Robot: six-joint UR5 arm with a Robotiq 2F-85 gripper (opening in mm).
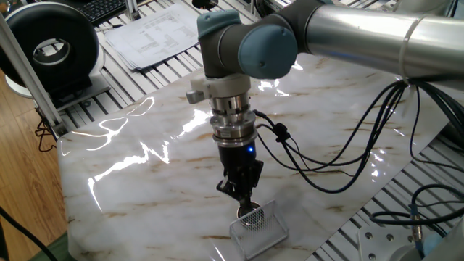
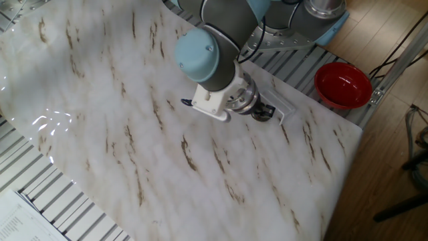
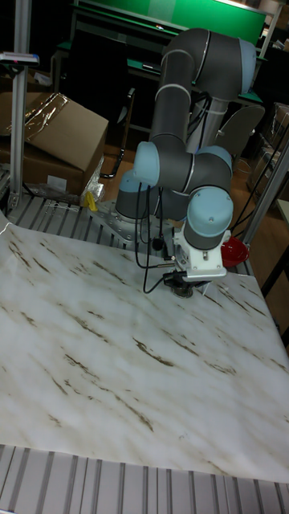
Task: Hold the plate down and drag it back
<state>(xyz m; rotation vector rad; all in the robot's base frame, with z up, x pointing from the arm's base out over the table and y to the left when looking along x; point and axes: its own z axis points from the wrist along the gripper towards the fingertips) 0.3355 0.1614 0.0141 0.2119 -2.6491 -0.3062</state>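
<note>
The plate [image 1: 252, 216] is a small shiny silver disc. It lies in a grey rectangular mesh tray [image 1: 270, 233] near the front edge of the marble-patterned table [image 1: 145, 181]. My gripper [image 1: 245, 204] points down at a slant, its fingers shut together into a narrow tip with nothing between them. The tip is at the plate's far-left rim; I cannot tell whether it touches. In the other fixed view the plate partly shows under the fingertips, and most of the tray [image 2: 283, 107] shows. In the tall view the gripper [image 3: 186, 291] is low over the table.
Black cables [image 1: 326, 163] hang from the wrist over the table. A red bowl [image 2: 343, 85] stands off the table beyond the tray. A black round device [image 1: 51, 47] and papers [image 1: 152, 32] lie at the far side. A cardboard box [image 3: 52, 132] stands behind.
</note>
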